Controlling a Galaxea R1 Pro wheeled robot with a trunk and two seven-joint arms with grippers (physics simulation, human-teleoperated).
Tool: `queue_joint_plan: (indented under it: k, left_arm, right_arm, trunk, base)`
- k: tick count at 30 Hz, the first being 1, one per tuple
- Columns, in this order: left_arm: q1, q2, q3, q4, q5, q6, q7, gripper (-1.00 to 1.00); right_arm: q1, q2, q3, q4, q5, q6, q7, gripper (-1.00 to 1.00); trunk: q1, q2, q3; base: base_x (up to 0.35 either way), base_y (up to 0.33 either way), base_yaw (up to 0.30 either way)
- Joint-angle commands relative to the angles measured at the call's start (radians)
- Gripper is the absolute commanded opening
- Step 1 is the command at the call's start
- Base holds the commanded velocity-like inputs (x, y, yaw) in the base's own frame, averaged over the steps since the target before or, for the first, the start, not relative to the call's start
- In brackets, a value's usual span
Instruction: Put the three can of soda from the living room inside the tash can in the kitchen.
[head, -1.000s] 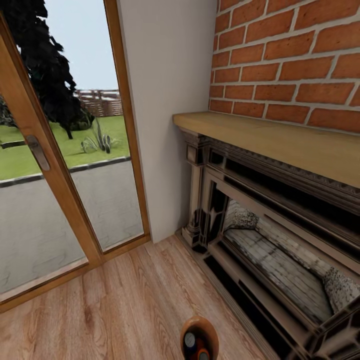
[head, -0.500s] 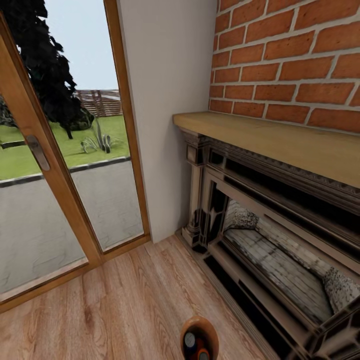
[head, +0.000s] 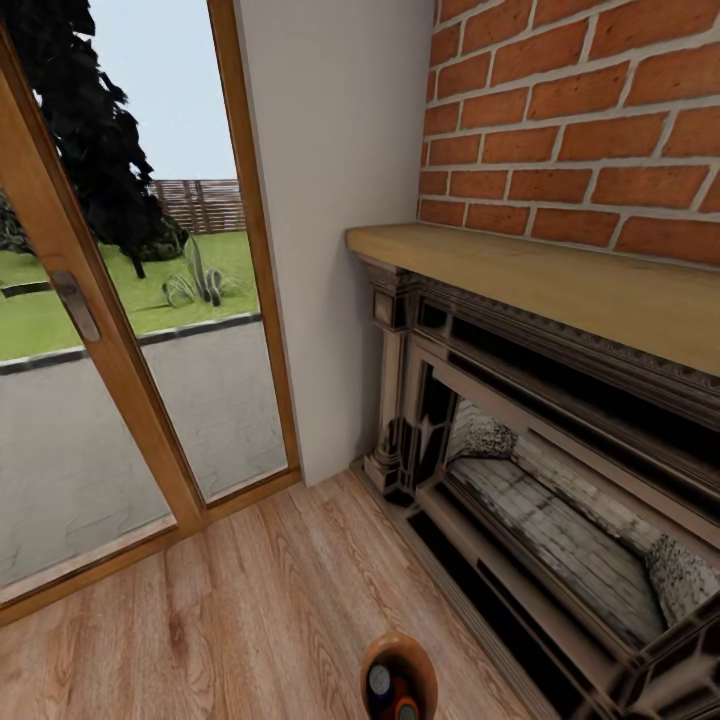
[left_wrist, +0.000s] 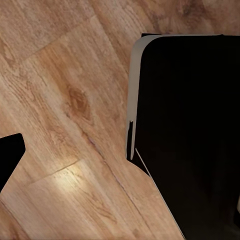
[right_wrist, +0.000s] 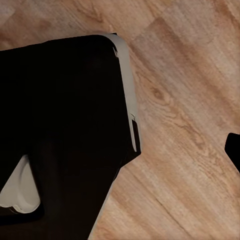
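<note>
On the wood floor (head: 250, 610) beside the fireplace (head: 560, 480), tool states unclear.

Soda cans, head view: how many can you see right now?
2, possibly. Inside the brown-rimmed bin at the bottom edge, on the wood floor, two small round tops show: one, another cut off. More may be hidden.

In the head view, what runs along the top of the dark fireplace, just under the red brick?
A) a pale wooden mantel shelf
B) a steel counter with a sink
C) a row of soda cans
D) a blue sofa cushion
A: a pale wooden mantel shelf lies across the ornate dark fireplace, directly below the red brick chimney.
</note>
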Motion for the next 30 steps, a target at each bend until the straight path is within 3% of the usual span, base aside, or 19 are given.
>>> queue_joint_plan:
  k: [1,30]
  left_arm:
    - [0.0,0.0,0.0,0.0,0.0,0.0,0.0,1.0]
    - [0.0,0.0,0.0,0.0,-0.001,0.0,0.0,1.0]
  right_arm:
    - [0.0,0.0,0.0,0.0,0.0,0.0,0.0,1.0]
    - [0.0,0.0,0.0,0.0,0.0,0.0,0.0,1.0]
  trunk:
    - [0.0,0.0,0.0]
    - [0.0,0.0,0.0]
  base:
    - [0.0,0.0,0.0]
    - [0.0,0.0,0.0]
